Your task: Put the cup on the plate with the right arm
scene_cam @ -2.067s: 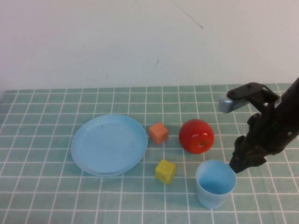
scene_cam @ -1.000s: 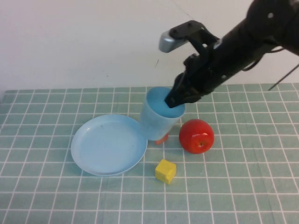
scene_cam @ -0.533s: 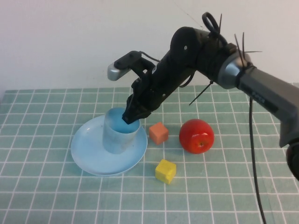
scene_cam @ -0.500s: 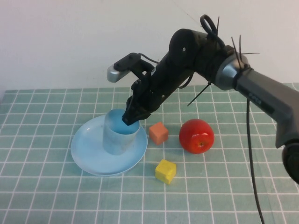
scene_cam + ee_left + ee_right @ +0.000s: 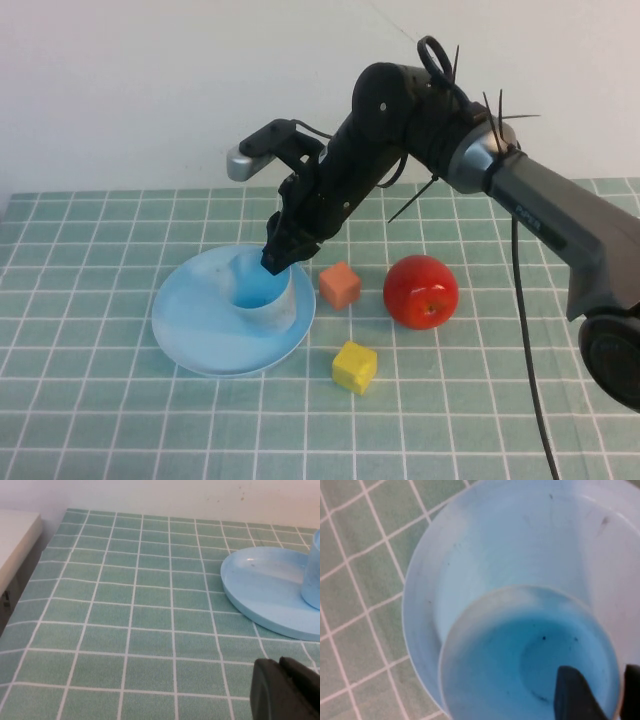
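Observation:
The light blue cup (image 5: 264,297) rests on the right part of the light blue plate (image 5: 190,322) and leans slightly. My right gripper (image 5: 278,256) reaches down from the back right and is partly open around the cup's far rim, one finger inside and one outside. In the right wrist view the cup (image 5: 520,655) sits on the plate (image 5: 470,550) with the right gripper (image 5: 600,672) astride its rim. My left gripper (image 5: 279,664) is shut and empty, well above the table to the left of the plate (image 5: 260,587); the cup (image 5: 312,575) shows at that view's edge.
An orange cube (image 5: 340,285) sits just right of the plate. A red apple (image 5: 421,290) lies further right. A yellow cube (image 5: 354,366) lies in front of them. A white wall stands behind the green tiled table (image 5: 100,420).
My right gripper picked the cup up from the front right, carried it left over the cubes and lowered it onto the plate. In the last half second the cup sank and tilted.

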### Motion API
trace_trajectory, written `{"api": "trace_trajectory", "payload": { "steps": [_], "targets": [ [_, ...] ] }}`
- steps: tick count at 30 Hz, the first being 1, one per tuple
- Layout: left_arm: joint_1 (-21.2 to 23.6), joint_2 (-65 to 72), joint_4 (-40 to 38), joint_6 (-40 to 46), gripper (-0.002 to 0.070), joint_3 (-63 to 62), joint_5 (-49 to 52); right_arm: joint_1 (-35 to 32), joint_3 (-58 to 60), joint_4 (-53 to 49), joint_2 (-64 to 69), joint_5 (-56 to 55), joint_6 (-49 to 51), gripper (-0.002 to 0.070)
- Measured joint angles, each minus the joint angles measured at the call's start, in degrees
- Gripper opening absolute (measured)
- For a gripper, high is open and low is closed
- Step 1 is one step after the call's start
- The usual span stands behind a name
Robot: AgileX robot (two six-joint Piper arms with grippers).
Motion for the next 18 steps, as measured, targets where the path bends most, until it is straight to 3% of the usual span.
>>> {"api": "trace_trajectory", "payload": {
  "steps": [9,15,18],
  "targets": [
    [0.00,0.00,0.00,0.10,-0.0003,0.00,0.00,0.00,-6.24,-1.13,-2.84,3.88,0.73,0.0209],
    [0.00,0.00,0.00,0.10,-0.0003,0.00,0.00,0.00,-6.58,-4.97,-10.08,4.12,3.87,0.0057],
    [0.00,0.00,0.00,0.10,-0.0003,0.00,0.00,0.00,-6.16,-7.97,-15.03,4.12,5.80,0.0017]
  ]
}}
